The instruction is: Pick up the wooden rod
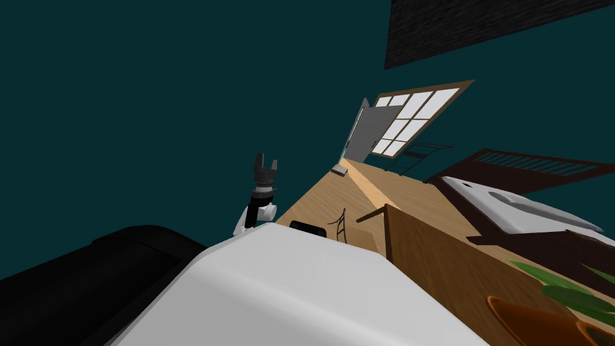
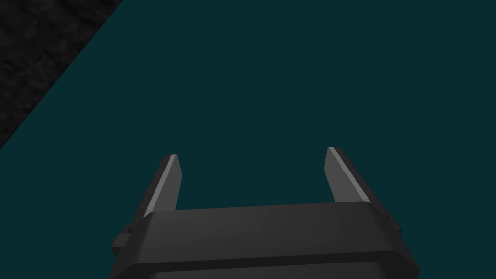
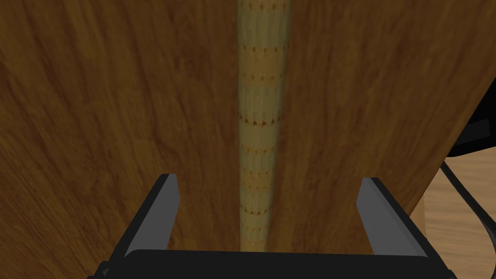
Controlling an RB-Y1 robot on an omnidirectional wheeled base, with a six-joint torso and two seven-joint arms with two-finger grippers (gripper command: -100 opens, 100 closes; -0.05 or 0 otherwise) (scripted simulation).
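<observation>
A tan rod [image 3: 261,121] with dotted bands lies on a brown wooden table top [image 3: 121,97]. It runs lengthwise away from my right gripper [image 3: 269,178], which hovers just over it. The rod passes midway between the fingers [image 3: 162,208], which stand open and do not touch it. In the head view the same table [image 1: 444,270] lies to the right of my chest. My left gripper [image 1: 266,161] is raised beside the chest and points at the teal wall, open [image 2: 253,152] and holding nothing.
The table's edge runs close on the right of the rod, with a thin black chair bar and light floor past it. A bed with white bedding [image 1: 522,210], an orange plant pot [image 1: 540,312], a thin black chair frame [image 1: 339,225] and a black seat [image 1: 90,282] stand around.
</observation>
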